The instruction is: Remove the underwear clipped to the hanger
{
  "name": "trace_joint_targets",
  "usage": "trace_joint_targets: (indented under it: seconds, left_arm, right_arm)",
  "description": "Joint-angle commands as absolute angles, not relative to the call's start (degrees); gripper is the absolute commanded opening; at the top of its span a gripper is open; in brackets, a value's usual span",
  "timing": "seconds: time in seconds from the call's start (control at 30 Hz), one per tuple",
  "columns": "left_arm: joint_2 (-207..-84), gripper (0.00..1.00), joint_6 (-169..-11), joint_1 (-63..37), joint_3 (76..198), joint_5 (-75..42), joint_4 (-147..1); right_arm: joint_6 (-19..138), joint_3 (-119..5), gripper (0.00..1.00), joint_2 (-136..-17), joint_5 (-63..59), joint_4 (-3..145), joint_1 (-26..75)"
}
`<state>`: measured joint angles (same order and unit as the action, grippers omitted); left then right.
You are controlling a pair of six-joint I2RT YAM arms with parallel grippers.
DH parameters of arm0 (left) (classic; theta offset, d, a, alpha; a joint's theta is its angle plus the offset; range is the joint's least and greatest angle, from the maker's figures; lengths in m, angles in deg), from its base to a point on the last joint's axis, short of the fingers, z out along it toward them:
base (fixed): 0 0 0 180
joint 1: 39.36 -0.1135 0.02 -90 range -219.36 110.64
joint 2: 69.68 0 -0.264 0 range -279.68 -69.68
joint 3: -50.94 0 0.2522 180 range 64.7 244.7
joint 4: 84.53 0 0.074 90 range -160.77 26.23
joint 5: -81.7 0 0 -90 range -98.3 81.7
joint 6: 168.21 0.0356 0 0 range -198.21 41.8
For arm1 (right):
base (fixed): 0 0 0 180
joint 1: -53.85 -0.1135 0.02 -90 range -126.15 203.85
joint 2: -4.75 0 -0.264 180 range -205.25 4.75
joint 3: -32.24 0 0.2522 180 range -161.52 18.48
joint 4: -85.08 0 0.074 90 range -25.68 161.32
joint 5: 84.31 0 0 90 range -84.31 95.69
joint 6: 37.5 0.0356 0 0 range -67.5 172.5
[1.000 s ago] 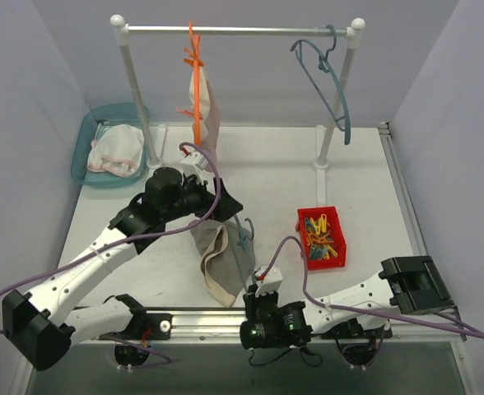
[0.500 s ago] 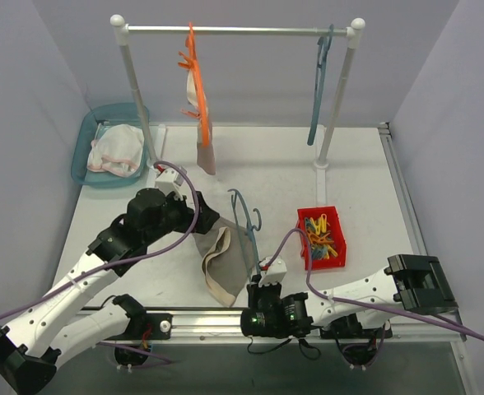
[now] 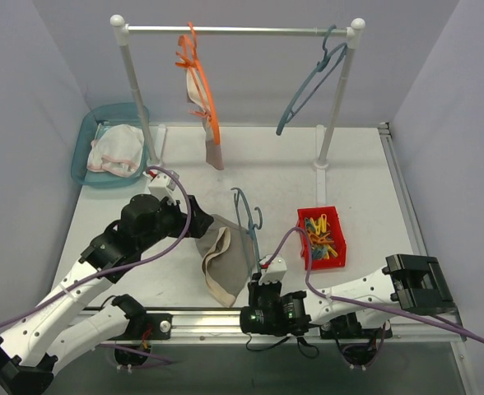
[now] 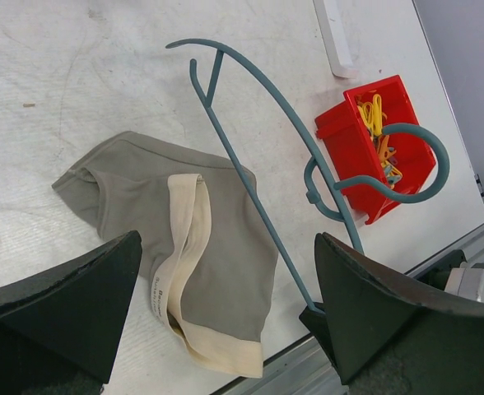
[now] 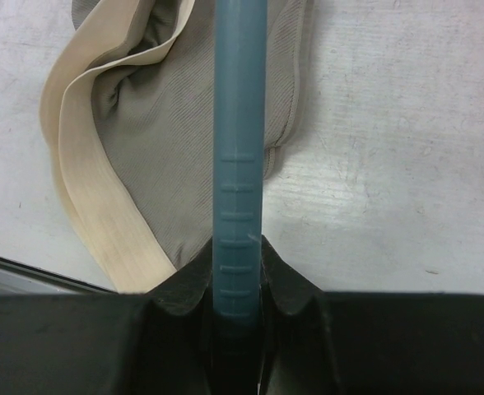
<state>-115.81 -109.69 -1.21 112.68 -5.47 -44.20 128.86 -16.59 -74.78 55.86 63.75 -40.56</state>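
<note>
The right gripper (image 5: 238,253) is clamped tight on one end of the blue hanger (image 5: 240,123), which stands over the taupe-beige underwear (image 4: 135,197) lying crumpled on the table (image 3: 275,173). The left gripper (image 4: 227,247) hovers well above that cloth, fingers spread wide and holding nothing. Another pale piece (image 3: 213,151) seems to hang from the orange hanger (image 3: 206,92).

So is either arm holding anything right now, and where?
The right gripper pinches the blue hanger by one end; the left gripper is open, holding nothing.
</note>
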Motion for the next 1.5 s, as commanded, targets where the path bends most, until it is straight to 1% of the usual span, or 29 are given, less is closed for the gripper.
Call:
trace_joint_targets:
  seconds: [0.0,0.33,1.47]
  left_arm:
    - [-114.68,0.94,-110.64,-0.95,113.04,-4.61,-44.31]
    - [-114.77,0.94,-110.81,-0.95,113.13,-5.58,-45.46]
    - [-115.03,0.94,-111.16,-0.95,112.69,-6.89,-45.19]
  right_arm:
    - [128.61,-18.52,0.00,-75.41,60.53,62.09,-40.01]
    - [127.56,-19.14,0.00,-76.99,59.57,63.15,-39.84]
    - [126.06,-19.22,0.00,-76.99,59.22,65.08,-39.75]
